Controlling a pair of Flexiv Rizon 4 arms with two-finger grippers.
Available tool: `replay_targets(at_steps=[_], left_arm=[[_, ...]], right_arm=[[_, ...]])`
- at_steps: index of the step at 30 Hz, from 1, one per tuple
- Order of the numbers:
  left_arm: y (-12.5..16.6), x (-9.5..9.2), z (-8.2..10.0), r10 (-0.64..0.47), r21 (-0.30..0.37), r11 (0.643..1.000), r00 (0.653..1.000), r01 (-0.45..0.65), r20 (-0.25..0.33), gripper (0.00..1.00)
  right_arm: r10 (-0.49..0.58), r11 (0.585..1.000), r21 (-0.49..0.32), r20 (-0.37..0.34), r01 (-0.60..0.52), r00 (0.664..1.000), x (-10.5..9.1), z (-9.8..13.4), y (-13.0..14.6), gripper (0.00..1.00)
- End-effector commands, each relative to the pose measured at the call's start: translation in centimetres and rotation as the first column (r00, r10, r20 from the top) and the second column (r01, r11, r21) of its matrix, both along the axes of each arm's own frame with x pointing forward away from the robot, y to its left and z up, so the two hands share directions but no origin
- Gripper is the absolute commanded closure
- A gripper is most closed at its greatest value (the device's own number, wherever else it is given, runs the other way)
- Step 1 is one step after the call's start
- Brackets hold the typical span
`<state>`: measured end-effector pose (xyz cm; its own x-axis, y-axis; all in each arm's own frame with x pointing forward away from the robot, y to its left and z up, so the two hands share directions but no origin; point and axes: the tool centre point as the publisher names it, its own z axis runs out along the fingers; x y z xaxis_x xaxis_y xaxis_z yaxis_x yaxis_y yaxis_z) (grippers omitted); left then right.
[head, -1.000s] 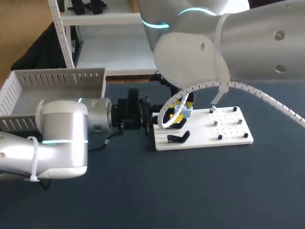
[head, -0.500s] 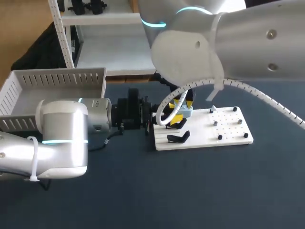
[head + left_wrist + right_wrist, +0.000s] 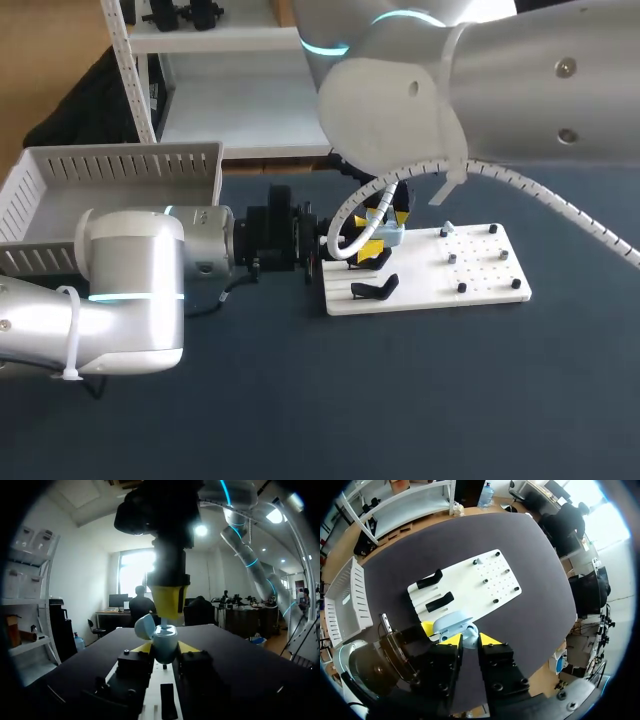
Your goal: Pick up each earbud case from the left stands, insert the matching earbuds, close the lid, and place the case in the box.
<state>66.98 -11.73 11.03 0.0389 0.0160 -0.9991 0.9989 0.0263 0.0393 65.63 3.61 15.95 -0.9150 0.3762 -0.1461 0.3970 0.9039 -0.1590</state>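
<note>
**Case held open, earbud at its mouth**

Pale-blue earbud case [image 3: 165, 652] upright, lid [image 3: 145, 626] tipped open to one side. Clamped in the left gripper [image 3: 165, 647], one yellow tip pressed against each flank, over the left end of the white board [image 3: 480, 268]. Directly above the opening, the right gripper [image 3: 470, 640], tips pinched close on a small pale earbud [image 3: 164, 627] reaching down to the case's mouth. On the board just beside the case, two black stands [image 3: 439, 602]. Small black pegs [image 3: 461, 288] farther along the board. Slatted white box [image 3: 110, 180] well apart, beyond the left arm at the table's far left.
</note>
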Motion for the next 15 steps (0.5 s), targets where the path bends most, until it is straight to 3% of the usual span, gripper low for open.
replay_targets(at_steps=[1, 14, 15], left_arm=[[-0.03, -0.02, -0.08, 0.002, -0.003, 1.000, 1.000, -0.002, 0.002, 1.00], [-0.03, -0.02, -0.08, 0.002, -0.003, 1.000, 1.000, -0.002, 0.002, 1.00], [-0.03, -0.02, -0.08, 0.002, -0.003, 1.000, 1.000, -0.002, 0.002, 1.00]], right_arm=[[-0.002, 1.000, -0.002, -0.003, 0.002, 1.000, 0.18, -0.23, 0.13, 1.00], [-0.007, 1.000, -0.004, -0.022, 0.007, 1.000, 0.44, -0.69, 0.26, 1.00], [-0.008, 1.000, -0.003, -0.023, 0.008, 1.000, 0.44, -0.69, 0.25, 0.94]])
